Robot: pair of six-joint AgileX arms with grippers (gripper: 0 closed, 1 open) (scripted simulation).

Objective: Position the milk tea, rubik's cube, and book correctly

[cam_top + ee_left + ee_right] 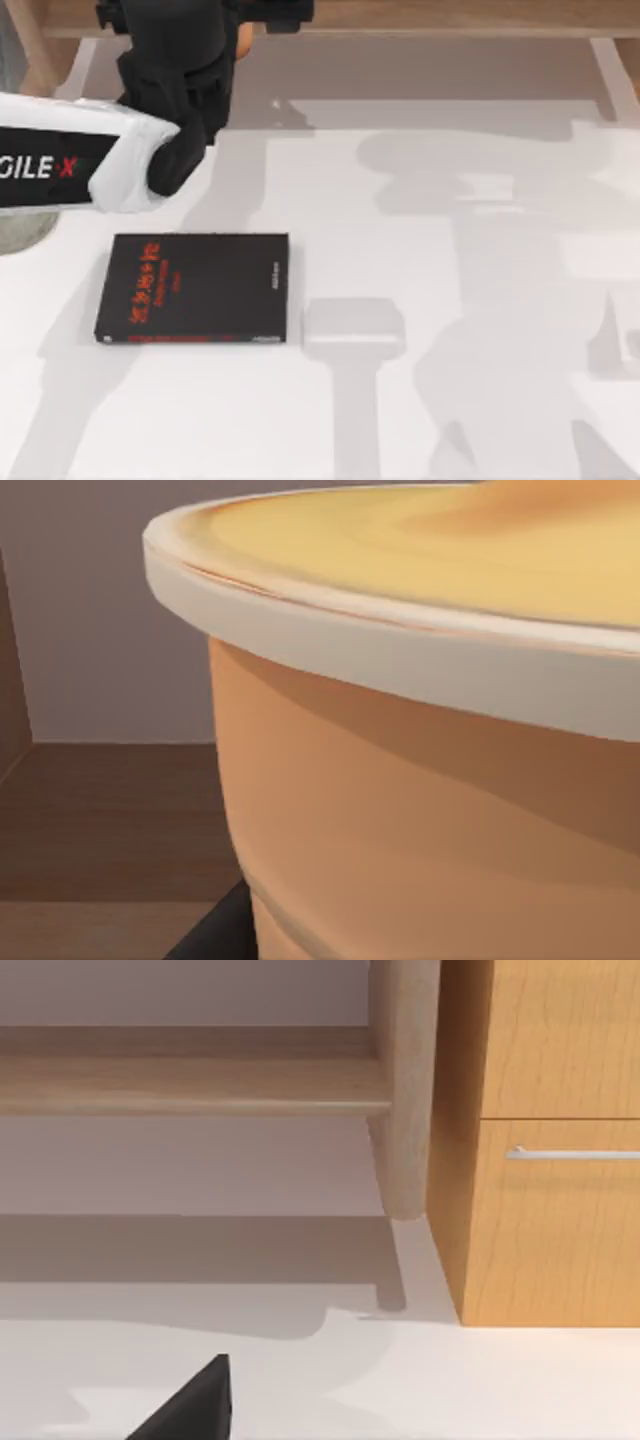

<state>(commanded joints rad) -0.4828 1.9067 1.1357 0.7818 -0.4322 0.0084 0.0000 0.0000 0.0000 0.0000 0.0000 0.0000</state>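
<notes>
Left hand at the left part of the wooden shelf, milk tea (420, 810) close against its camera.
Grip state could not be told; an insecure hold risked tipping the cup onto the black book (195, 288).

I see the milk tea (420, 780) pressed right up against my left gripper's camera, upright. Its orange-brown wall tapers downward under a pale rim and creamy yellow top
</notes>
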